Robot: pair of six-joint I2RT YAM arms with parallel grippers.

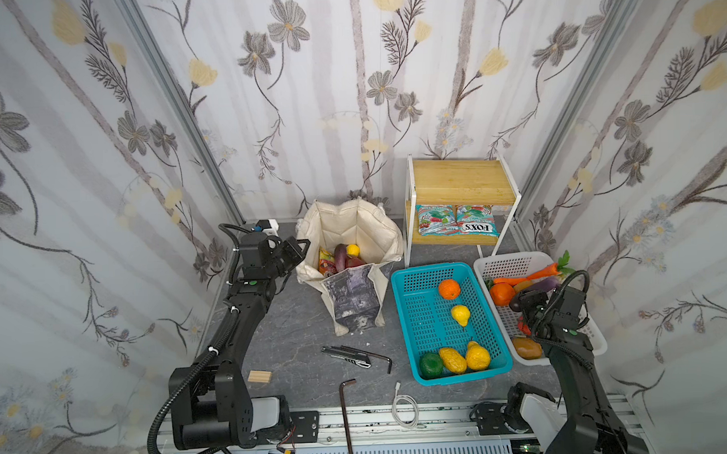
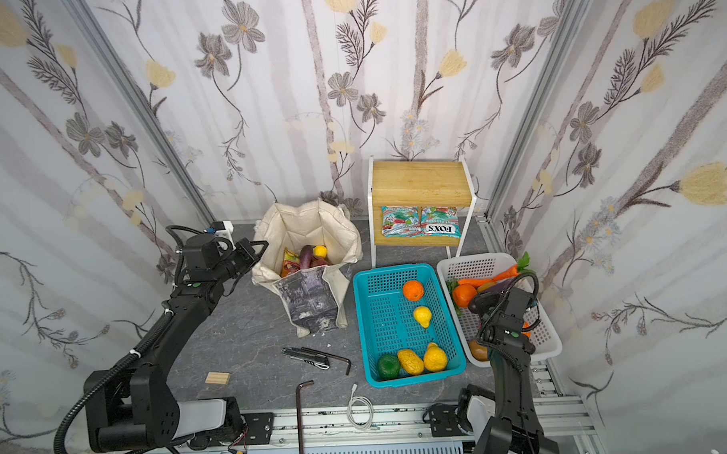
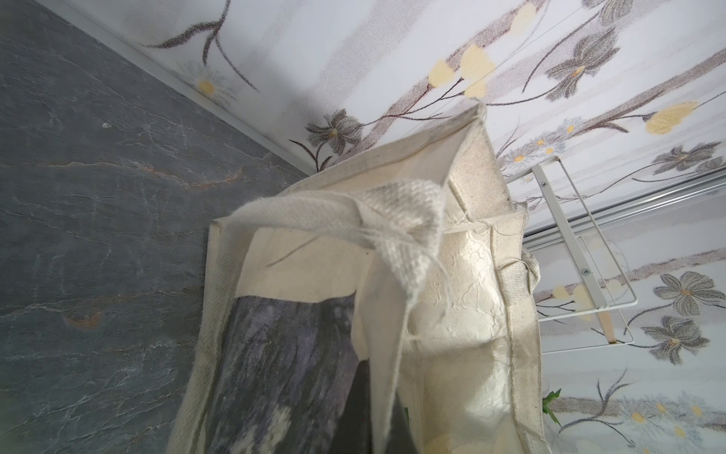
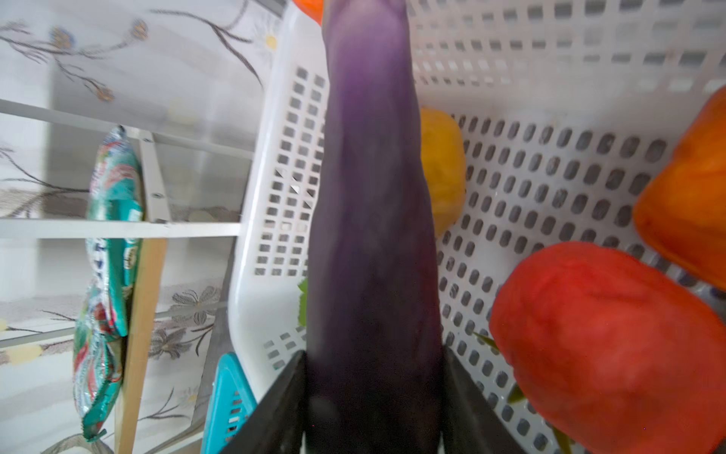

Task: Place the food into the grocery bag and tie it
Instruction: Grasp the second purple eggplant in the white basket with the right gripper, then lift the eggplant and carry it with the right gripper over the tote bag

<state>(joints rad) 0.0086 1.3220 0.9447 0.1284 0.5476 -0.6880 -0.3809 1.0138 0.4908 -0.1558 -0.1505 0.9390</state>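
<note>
The cream grocery bag (image 1: 353,226) (image 2: 312,223) stands open at the back of the table. Inside it lie a purple eggplant (image 1: 340,256), a lemon (image 1: 353,249) and an orange packet (image 1: 325,260). My left gripper (image 1: 303,247) (image 3: 387,428) is shut on the cloth of the bag's left rim. In the left wrist view the handle (image 3: 334,214) droops over the mouth. My right gripper (image 1: 522,305) (image 4: 373,397) is down in the white basket (image 1: 517,266) (image 4: 275,157). It is closing on a long purple eggplant (image 4: 369,196) (image 1: 543,286), one finger on each side.
The turquoise basket (image 1: 423,317) holds an orange, several yellow fruits and a green one. Green packets (image 1: 457,220) lie on the wooden shelf (image 1: 462,179). A knife (image 1: 345,355), two hex keys (image 1: 345,420), a cable (image 1: 403,409) and a wood block (image 1: 259,376) lie in front. Red and orange fruit (image 4: 609,342) crowd the white basket.
</note>
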